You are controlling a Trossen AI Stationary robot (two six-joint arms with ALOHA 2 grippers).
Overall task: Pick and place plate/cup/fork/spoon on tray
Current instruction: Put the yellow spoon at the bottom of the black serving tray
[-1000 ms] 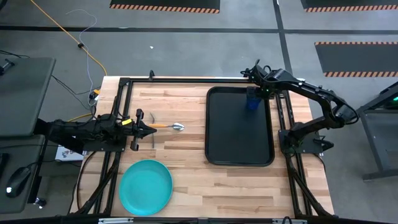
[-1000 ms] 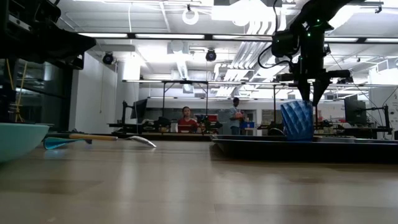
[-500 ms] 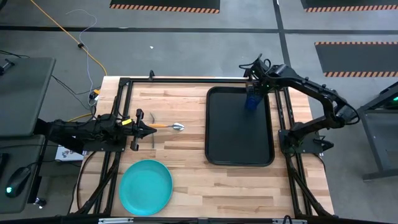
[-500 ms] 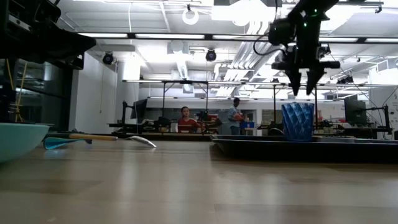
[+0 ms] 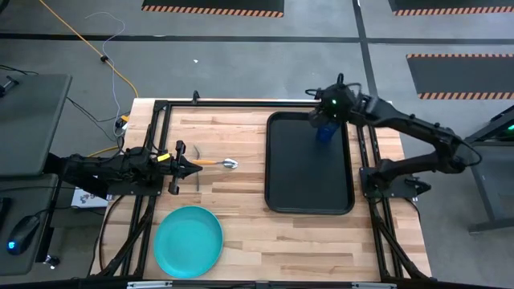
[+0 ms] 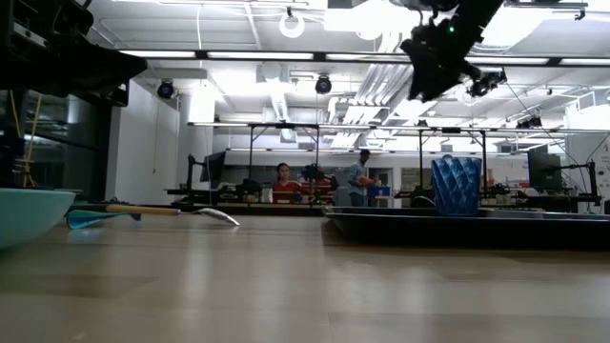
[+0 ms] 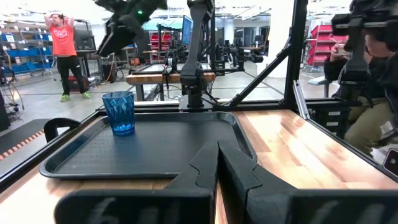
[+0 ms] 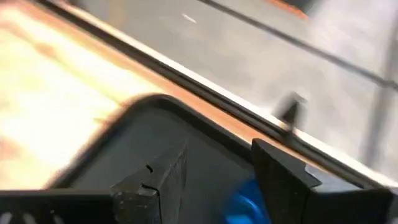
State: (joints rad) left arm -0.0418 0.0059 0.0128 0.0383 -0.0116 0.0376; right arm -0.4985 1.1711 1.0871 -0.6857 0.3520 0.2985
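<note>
Low view: right tool (image 6: 440,84), released, has risen off the cup (image 6: 456,186) since before.

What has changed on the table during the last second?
The right hand let go of the cup, rose above it and swung away, fingers open. The cup stands upright on the tray. The left hand, plate, spoon and fork stayed as they were.

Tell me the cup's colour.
Translucent blue cup, ribbed; clearest in the left wrist view.
</note>
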